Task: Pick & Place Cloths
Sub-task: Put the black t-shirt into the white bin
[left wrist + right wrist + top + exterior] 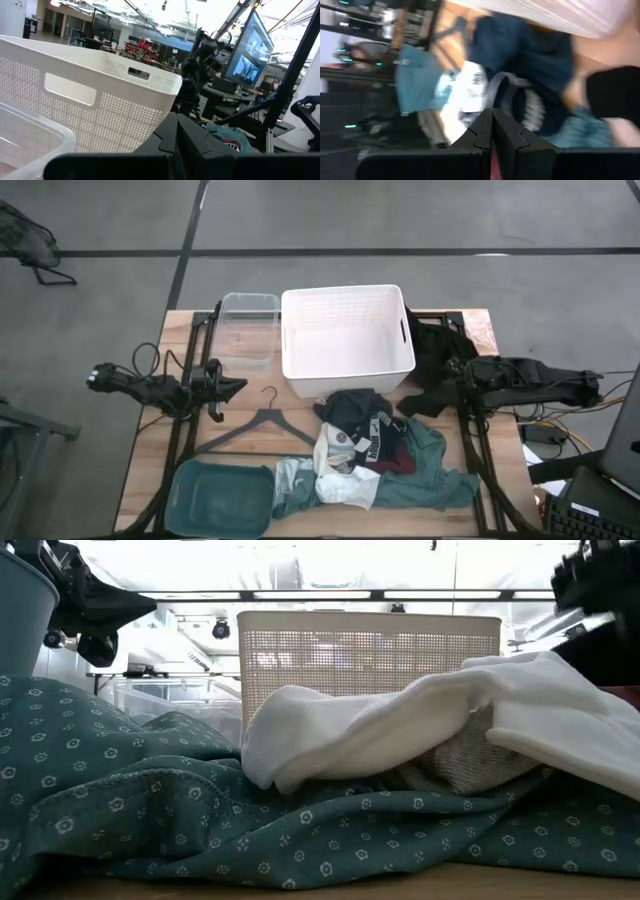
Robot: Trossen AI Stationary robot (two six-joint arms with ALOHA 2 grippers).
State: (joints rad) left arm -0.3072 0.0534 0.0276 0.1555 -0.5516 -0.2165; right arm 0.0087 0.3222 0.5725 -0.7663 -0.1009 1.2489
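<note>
The cloths lie heaped on the table's near middle. A large teal-green one [432, 476] [150, 800] is spread at the bottom, with white ones [345, 472] [400, 730], a small maroon one [397, 458] and a black one with white print [360, 418] on top. My left gripper [240, 386] [175, 131] is shut, level, at the table's left, left of the heap. My right gripper [460, 380] [492, 122] is shut and hangs above the table's right side, tipped down toward the heap. Neither holds anything.
A white perforated basket [345, 330] stands at the far middle, with a clear plastic bin [248, 330] to its left. A black hanger [262, 425] lies left of the heap, and a teal tray [222, 498] sits at the near left. A dark heap [435, 355] lies right of the basket.
</note>
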